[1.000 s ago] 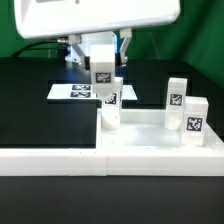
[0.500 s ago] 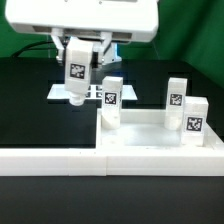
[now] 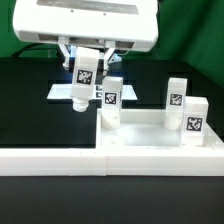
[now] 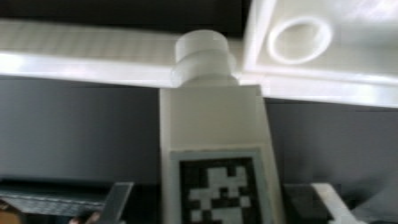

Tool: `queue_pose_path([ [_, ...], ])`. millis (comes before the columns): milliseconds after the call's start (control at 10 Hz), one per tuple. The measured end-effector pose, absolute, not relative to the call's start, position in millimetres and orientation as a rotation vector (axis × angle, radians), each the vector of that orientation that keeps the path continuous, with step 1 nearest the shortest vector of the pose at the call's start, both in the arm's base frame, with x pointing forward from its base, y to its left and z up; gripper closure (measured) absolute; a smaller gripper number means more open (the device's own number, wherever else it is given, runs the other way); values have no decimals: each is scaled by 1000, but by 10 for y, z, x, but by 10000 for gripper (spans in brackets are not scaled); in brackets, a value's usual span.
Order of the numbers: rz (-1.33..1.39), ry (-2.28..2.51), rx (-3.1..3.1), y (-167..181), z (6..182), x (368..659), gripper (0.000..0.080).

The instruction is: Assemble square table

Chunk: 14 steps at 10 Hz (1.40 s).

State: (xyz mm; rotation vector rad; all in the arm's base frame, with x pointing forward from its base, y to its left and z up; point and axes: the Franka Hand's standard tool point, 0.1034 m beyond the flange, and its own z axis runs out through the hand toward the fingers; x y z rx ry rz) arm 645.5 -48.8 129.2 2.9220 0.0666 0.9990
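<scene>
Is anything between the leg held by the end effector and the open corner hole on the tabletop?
Nothing visible. The held leg hangs tilted in the end effector, beside the tabletop; in the wrist view the corner hole lies open near its tip.

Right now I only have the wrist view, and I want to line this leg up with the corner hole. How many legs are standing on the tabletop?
Observer: Three. The left standing leg is at the tabletop's far corner on the exterior view's left. The two right standing legs are close together on the exterior view's right.
Operator: Is my leg upright?
Observer: No. The held leg hangs tilted.
Operator: Is it above the slab?
Observer: It doesn't look so. Its lower end shows just below the marker board, to the exterior view's left of the tabletop.
</scene>
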Motion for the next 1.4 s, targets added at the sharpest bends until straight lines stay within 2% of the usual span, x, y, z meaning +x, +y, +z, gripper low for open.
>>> queue_pose_path([
  [200, 996, 48, 2989, -244, 1300, 6559, 511],
  [300, 972, 40, 3022, -111, 1371, 6612, 511],
  [700, 972, 80, 3001, -185, 1352, 6596, 511],
  [900, 948, 126, 3012, -557, 1345, 6530, 511],
  [1000, 984, 96, 3036, -601, 1359, 6533, 511],
  [1400, 1096, -48, 3074, -150, 1179, 6575, 511],
])
